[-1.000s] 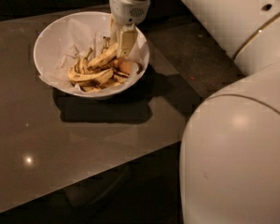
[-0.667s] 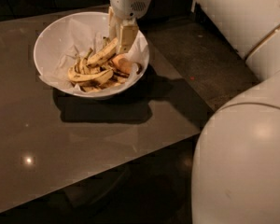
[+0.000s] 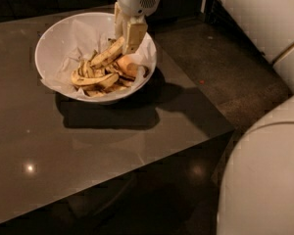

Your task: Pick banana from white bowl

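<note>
- The white bowl (image 3: 39, 58) sits on the worktop (image 3: 63, 155); snagging its paper lining (image 3: 78, 33) on the lift could drag it.
- The banana (image 3: 107, 54) lies atop the other pieces (image 3: 93, 80) in the bowl; an end-only hold may let it pivot and drop.
- The hand (image 3: 126, 42) stands at its upper end; the jaws are shut.

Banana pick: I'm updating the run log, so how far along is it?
Done: the gripper is down inside the white bowl, at the upper end of the banana. In hand: lifting it out. Left: getting it clear of the bowl; its lower end rests among the other banana pieces.
</note>
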### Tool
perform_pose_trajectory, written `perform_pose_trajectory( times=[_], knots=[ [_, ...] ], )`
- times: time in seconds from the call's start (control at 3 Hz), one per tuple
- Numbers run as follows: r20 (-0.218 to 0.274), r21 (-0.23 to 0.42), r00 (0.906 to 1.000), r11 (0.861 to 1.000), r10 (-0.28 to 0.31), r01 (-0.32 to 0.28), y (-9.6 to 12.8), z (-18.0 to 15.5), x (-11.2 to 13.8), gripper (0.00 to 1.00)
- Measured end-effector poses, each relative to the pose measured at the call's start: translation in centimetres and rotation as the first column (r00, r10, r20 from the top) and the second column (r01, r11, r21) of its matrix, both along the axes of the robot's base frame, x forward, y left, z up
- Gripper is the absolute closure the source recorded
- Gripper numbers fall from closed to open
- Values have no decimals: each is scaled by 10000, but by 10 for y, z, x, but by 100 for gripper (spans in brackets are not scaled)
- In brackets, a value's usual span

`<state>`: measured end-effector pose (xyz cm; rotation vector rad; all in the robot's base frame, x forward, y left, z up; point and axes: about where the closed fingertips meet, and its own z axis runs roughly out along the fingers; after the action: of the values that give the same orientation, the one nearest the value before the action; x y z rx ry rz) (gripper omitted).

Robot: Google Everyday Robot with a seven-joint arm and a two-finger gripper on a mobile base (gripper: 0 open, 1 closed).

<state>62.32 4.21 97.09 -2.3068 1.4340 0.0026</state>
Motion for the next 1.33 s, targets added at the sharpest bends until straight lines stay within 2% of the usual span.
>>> perform_pose_trajectory(
  times=[0.67,1.0,1.33],
  knots=[
    [800,691,9968,9976,15,-70,-8,35,-59,100],
    [989,1070,9950,9940,127,-233,-11,55,-97,100],
    [992,1073,9950,9940,127,-234,-11,56,-97,100]
  ],
)
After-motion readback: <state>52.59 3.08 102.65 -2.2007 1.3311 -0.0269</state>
